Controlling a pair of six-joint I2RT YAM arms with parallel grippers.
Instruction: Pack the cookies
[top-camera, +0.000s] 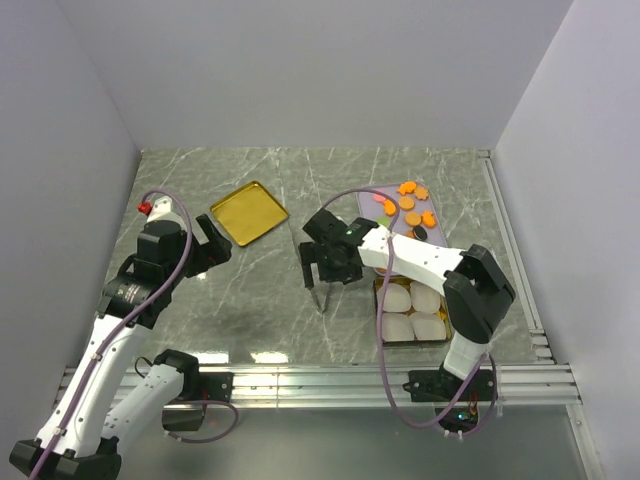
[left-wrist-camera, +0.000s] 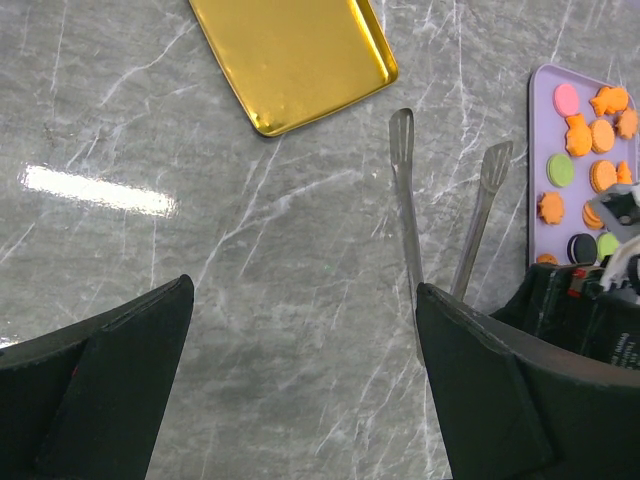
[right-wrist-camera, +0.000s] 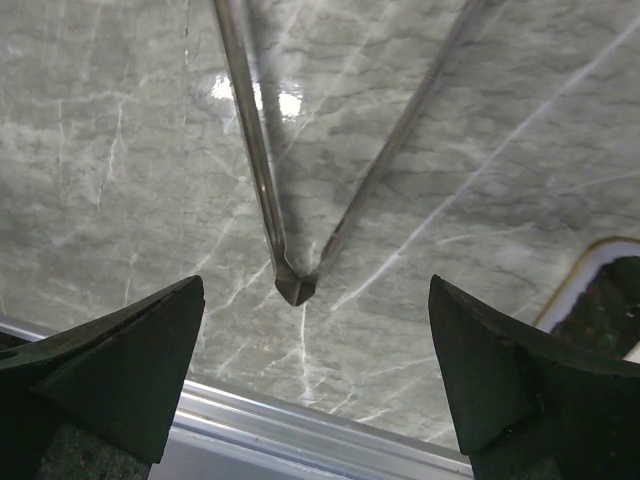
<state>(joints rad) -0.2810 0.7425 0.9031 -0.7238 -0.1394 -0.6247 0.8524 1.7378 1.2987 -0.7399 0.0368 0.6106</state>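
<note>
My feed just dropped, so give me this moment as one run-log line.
left end effector: open, holding nothing | right end effector: open, over tongs | tongs: lying flat, ungripped | cookies: on lavender tray

No readable text, labels, brands or numbers in any view.

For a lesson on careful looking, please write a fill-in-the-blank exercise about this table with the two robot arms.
Most of the cookies on the purple tray are ____ in colour. The gold tray holds ____ cookies. The metal tongs lie on the table, held by ____ of the two arms. The right gripper hangs above the tongs with its jaws ____.
Missing words: orange; no; neither; open.
</note>
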